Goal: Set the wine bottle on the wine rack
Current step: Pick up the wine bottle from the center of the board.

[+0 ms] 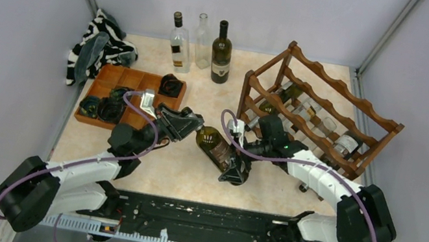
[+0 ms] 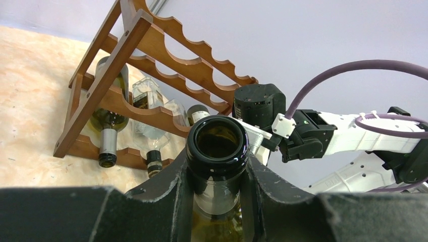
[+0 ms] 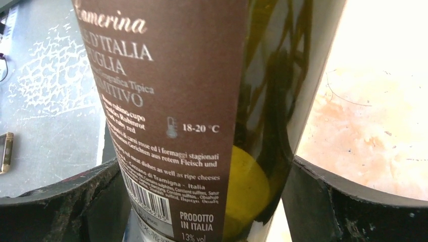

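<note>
Lilac walls close in a marbled beige desk [image 1: 189, 176]. At its far left lies a striped black-and-white cloth [image 1: 97, 42], with an orange-brown compartment tray [image 1: 139, 81] just beside it.

Next comes the left hand [image 1: 192, 129], clamped on the neck of the wine bottle [image 1: 215, 149] just below the lip. The bottle lies tilted above the middle of the desk, its uncorked mouth toward the left arm. Three upright bottles [image 1: 202, 40] stand at the back edge.

The right hand [image 1: 235, 167] straddles the bottle's labelled body with its fingers wide. From its wrist view I cannot tell whether the pads press the glass or stand just off it. Right of that is the wine rack [image 1: 246, 93], with several bottles [image 1: 289, 94] lying in its lower cradles.

The bottle is rigid, smooth green glass, so likely slippery and breakable against wood or other glass. Uncorked and see-through, it is probably lighter than a full one, with most of its weight toward the base. The lip gives the neck grip a stop against sliding, and the paper label offers better friction than bare glass for a body grip.
</note>
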Controlling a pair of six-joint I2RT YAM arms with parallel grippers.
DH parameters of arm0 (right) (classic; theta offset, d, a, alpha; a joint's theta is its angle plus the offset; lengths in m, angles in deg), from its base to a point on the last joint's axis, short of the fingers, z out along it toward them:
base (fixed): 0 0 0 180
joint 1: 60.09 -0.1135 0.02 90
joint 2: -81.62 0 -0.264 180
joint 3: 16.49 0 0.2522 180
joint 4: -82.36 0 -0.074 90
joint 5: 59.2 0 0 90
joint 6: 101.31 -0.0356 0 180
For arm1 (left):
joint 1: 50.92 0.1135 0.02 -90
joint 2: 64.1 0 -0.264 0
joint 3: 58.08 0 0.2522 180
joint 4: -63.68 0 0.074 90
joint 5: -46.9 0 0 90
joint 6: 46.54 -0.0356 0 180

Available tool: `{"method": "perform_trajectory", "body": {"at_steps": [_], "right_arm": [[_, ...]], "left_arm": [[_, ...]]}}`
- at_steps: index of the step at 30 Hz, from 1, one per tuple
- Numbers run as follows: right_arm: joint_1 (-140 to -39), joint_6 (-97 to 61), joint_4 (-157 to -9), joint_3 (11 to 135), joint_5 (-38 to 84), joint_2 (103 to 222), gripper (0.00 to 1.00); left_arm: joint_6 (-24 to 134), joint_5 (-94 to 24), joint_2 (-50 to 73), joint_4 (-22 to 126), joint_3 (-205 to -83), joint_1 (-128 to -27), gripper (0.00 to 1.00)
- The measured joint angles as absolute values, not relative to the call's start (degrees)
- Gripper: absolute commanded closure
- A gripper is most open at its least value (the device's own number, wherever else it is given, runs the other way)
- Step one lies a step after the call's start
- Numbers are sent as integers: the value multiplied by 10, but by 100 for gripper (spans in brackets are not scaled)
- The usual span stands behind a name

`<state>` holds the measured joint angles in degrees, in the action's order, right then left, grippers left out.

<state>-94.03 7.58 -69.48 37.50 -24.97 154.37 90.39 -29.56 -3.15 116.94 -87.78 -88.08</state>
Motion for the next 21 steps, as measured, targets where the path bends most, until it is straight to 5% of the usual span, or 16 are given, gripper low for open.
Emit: {"method": "perform_trajectory", "body": {"at_steps": [8, 11, 12, 15, 17, 21], "right_arm": [[-940, 65, -698, 375, -261, 1550, 2], [-940, 64, -698, 375, -263, 1552, 11], [-941, 64, -698, 375, -263, 1552, 18], [-941, 62, -698, 375, -260, 1552, 67], [-940, 64, -697, 375, -260, 1552, 90], [-941, 65, -697, 375, -256, 1552, 97]], "left_arm": [[919, -304, -20, 1198, -869, -881, 100], [921, -306, -14, 1204, -868, -881, 100], [922, -306, -14, 1205, -867, -881, 100], [923, -307, -14, 1206, -867, -881, 100], [923, -308, -14, 1205, -866, -881, 100], [920, -309, -14, 1204, -866, -881, 82]]}}
